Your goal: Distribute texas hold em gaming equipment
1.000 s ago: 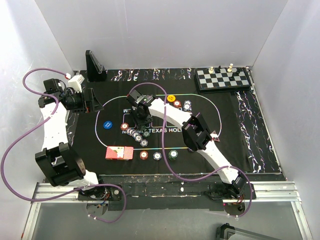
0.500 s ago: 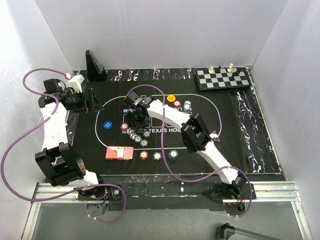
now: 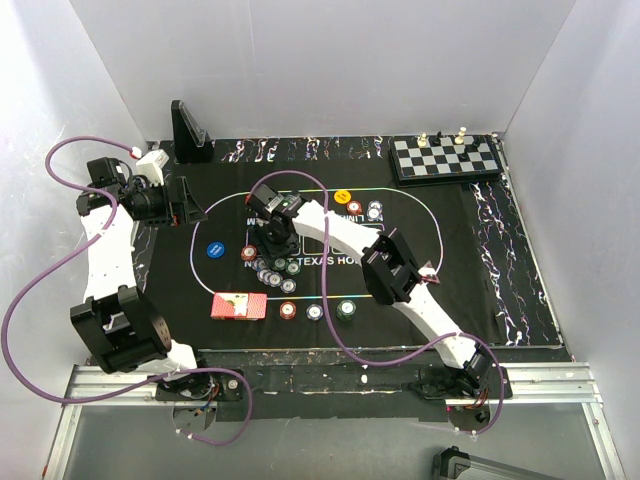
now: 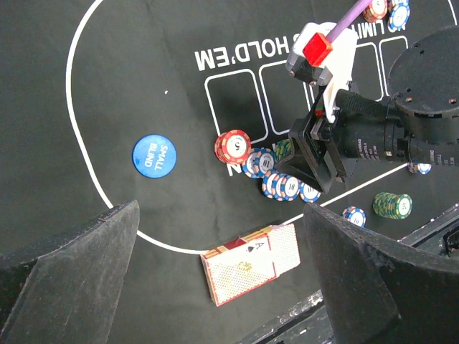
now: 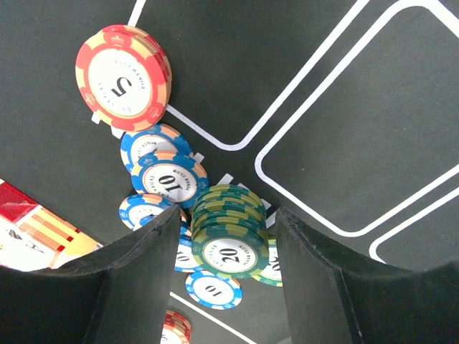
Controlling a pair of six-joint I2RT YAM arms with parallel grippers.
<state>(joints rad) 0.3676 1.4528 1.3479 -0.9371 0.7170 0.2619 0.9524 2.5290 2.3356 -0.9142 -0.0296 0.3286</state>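
Locate right gripper (image 5: 228, 215) low over middle of black felt mat (image 3: 225, 220), fingers (image 5: 136, 287) parted either side of upright green chip stack (image 5: 229, 236), a thin gap visible at each side. Gripping nothing.

Find red chip stack (image 5: 123, 79) just beyond, with loose blue chips (image 5: 168, 179) spilled between red and green.

Record left gripper (image 4: 221, 209) hovering above mat's left end, fingers (image 4: 72, 279) spread wide, holding nothing.

See red-backed card deck (image 4: 251, 261) near mat's front edge, an ace peeking out on top, apart from chip cluster.

Note blue button disc (image 4: 153, 155) left of cluster and yellow disc (image 3: 342, 197) farther back.

Count three chip piles (image 3: 315, 312) in a row right of deck.
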